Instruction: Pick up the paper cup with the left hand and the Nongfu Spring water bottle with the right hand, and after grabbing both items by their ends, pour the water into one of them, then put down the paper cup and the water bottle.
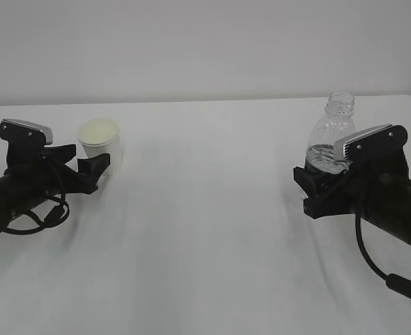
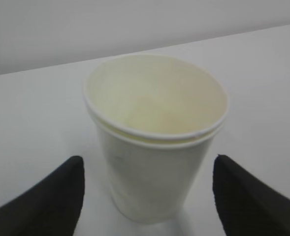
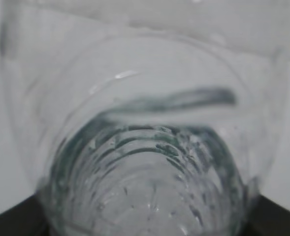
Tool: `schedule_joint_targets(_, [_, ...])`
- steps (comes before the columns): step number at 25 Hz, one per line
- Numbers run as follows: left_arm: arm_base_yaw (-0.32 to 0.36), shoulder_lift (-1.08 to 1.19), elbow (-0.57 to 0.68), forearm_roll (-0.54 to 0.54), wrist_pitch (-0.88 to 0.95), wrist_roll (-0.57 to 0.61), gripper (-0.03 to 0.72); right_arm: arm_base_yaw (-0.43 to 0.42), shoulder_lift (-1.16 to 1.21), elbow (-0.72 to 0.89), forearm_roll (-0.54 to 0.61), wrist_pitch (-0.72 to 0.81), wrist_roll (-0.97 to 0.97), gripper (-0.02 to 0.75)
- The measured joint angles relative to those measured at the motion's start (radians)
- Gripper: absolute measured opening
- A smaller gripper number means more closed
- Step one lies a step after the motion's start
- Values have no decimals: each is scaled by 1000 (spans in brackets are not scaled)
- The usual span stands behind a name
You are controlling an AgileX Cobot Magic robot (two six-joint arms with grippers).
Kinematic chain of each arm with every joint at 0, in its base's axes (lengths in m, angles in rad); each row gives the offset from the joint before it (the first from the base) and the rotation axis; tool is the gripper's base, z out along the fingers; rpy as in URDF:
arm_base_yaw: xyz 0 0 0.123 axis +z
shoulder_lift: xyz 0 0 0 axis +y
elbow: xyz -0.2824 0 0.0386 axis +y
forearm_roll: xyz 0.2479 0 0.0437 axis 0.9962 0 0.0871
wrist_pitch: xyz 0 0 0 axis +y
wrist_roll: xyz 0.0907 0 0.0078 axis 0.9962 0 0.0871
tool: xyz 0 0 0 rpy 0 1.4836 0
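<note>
left hand (image 1: 93, 167): you see it low at the left edge of the exterior frame, forearm lying near level and reaching toward the paper cup; grey-silver block on top, cables looped beneath.
left hand, grip: jaws spread wide on either side of the paper cup's lower half; in the left wrist view a strip of table shows between each black fingertip (image 2: 51, 196) and the cup wall, so nothing is held.
paper cup (image 1: 100, 143): upper left of the exterior frame, standing upright on the table (image 1: 205, 230), long axis vertical, open mouth up, cream inside visible; rim clear above the fingers.
right hand (image 1: 317, 185): right side of the exterior frame, forearm coming in from the right edge and slanting up toward the centre; black cable hanging in a loop below.
right hand, grip: jaws part-way apart and set around the lower body of the bottle; black jaw tips sit in the bottom corners of the right wrist view, against the ribbed wall.
nongfu spring water bottle (image 1: 332, 136): upper right of the exterior frame, upright, long axis vertical, capless neck pointing up above the gripper.
water (image 1: 324, 157): fills nearly half the bottle.
open room: you have a broad bare stretch of table between the two hands; the table's far edge runs behind both items, its right corner near the bottle.
</note>
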Motion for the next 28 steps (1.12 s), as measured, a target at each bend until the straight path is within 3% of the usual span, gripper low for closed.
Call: schedule_joint_targets(28, [-23, 139, -237, 72, 91, -103, 589, 0, 0, 0, 0, 0, 0, 458])
